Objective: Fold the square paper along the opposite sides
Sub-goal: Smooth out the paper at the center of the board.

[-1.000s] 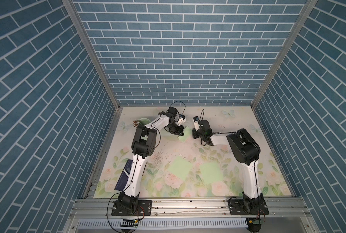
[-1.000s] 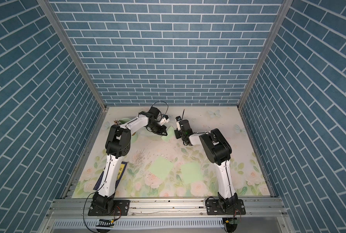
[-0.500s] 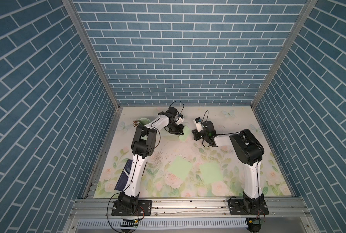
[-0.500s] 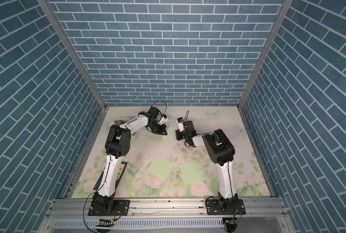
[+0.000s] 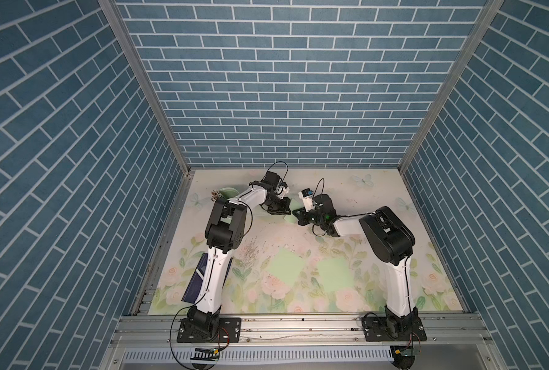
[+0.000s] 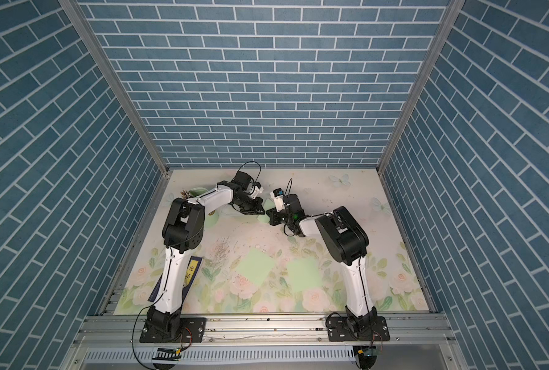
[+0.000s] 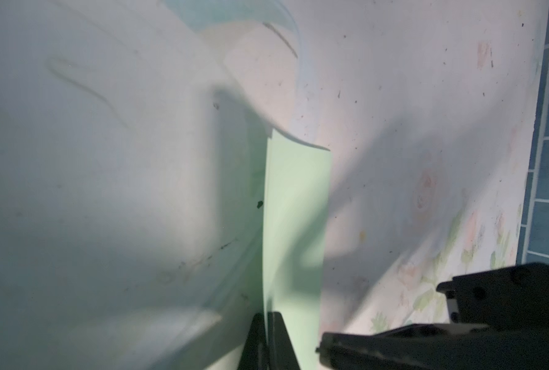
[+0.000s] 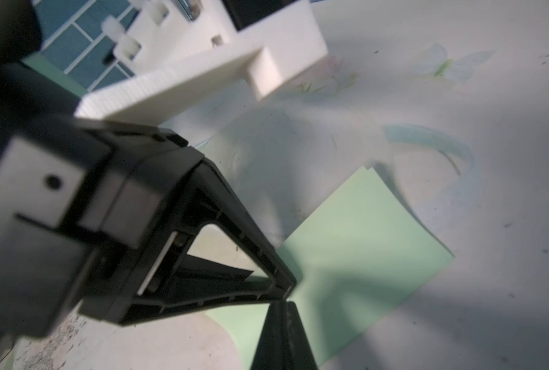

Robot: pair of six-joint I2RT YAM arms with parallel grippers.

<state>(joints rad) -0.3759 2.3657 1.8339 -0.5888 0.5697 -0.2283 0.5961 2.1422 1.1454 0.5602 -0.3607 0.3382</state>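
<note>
A small pale green square paper lies at the far middle of the table, between the two arms in both top views. At its far corner two layers show, one over the other. My left gripper is shut on one edge of the paper, which runs up from the jaws and curls at the top. My right gripper is shut, its tips down on the paper beside the left gripper's fingertips, with green showing on both sides of it. Nothing shows between its jaws.
Two more green paper squares lie on the floral mat nearer the front. A dark blue book sits under the left arm. A green dish stands at the far left. Dark crumbs are scattered mid-table.
The right arm's elbow has stayed in about the same place and its gripper has shifted slightly. The left arm has stayed put with the paper in its jaws.
</note>
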